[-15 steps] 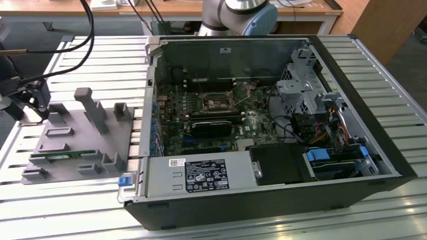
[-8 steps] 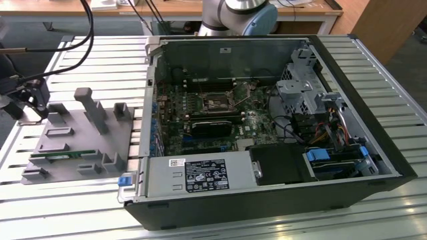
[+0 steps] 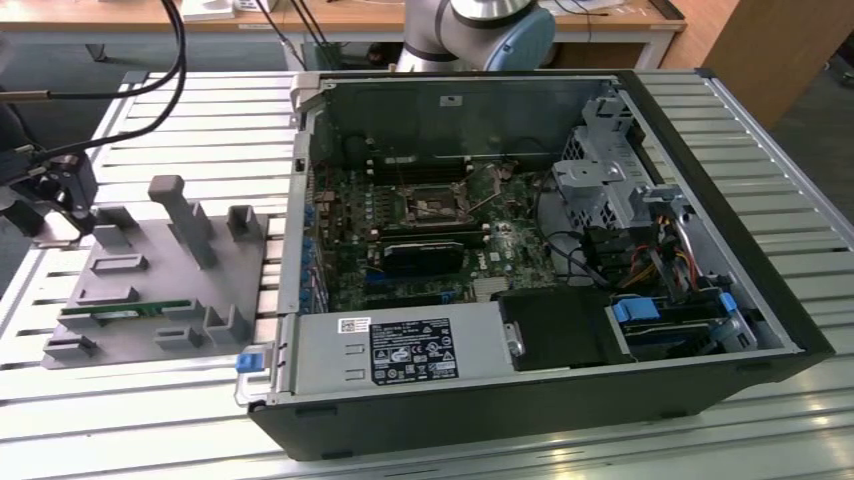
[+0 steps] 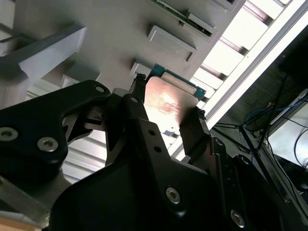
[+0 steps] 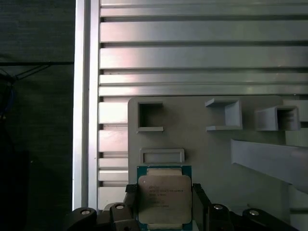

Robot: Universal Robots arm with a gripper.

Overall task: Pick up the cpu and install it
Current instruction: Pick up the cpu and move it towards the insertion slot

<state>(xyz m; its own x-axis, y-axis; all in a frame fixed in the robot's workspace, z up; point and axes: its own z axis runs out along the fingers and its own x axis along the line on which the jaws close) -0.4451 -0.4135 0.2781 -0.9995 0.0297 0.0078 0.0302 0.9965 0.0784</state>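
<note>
1. Gripping the cpu [image 5: 164, 202] by two opposite edges keeps its shiny top untouched; the gripper [image 5: 163, 192] has its fingers [image 4: 192, 131] clamped on it.
2. The cpu sits over the grey holder tray [image 5: 207, 154], well apart from the computer case [image 3: 534, 400].
3. The arm reaches toward the exterior view's left, wrist facing down at the tray.

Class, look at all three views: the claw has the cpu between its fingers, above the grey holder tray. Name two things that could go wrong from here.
1. The claw seems to pinch the cpu only by two thin edges, so it might slip or tilt.
2. The socket sits deep inside the open case, near cables and walls that the claw could strike.
</note>
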